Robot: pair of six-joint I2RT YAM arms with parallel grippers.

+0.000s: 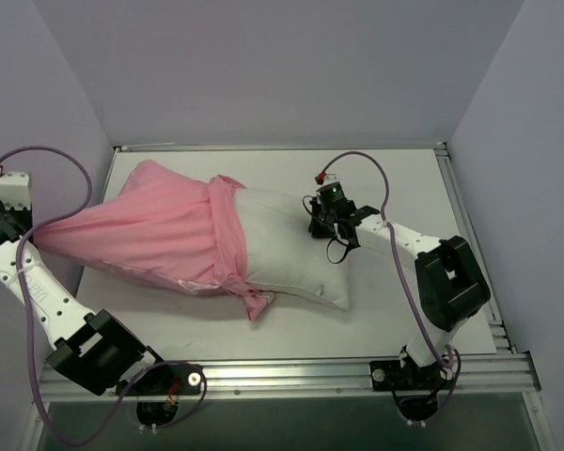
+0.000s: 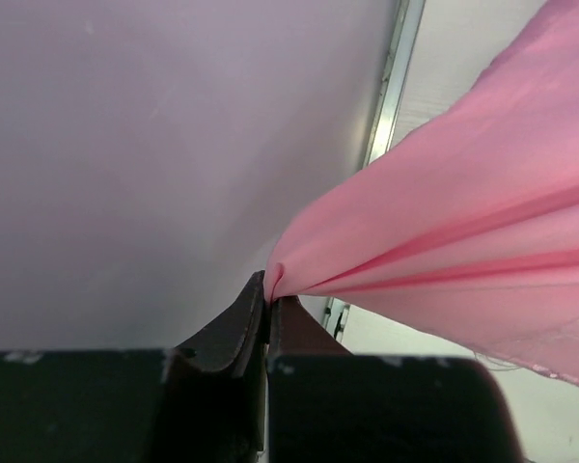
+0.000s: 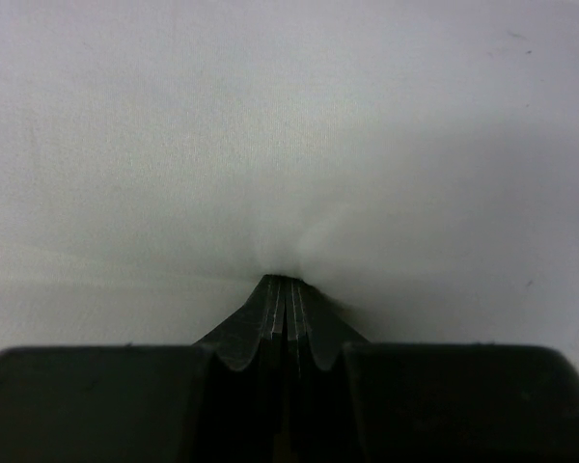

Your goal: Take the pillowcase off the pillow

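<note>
Pinching the stretched left tip of the pillowcase, the left gripper has its jaws pressed together on the pink satin; the right gripper is clamped on the bare white end of the pillow; the pillowcase covers only the left part of the pillow, its hem bunched at the middle; the satin seems light, floppy, slippery, so a deep pinch is wise.
</note>
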